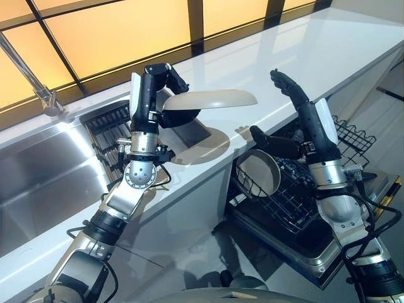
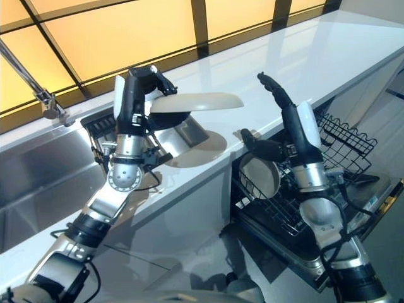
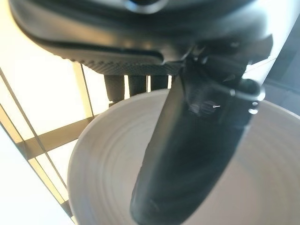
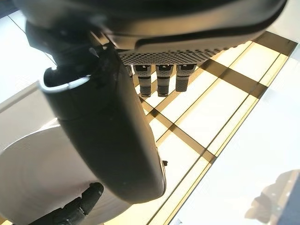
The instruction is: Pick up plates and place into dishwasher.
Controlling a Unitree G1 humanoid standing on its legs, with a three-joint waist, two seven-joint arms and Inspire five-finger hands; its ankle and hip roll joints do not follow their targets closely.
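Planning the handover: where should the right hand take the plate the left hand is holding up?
Probably the free rim of the plate, on the side facing the right hand. The left hand pinches the opposite edge with the plate held roughly level above the counter, so that rim juts out unobstructed. The right hand is open, beside it.

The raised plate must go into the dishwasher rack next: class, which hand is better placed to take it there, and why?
Likely the right hand: open, empty, raised above the dishwasher rack. The left hand grips the plate over the counter.
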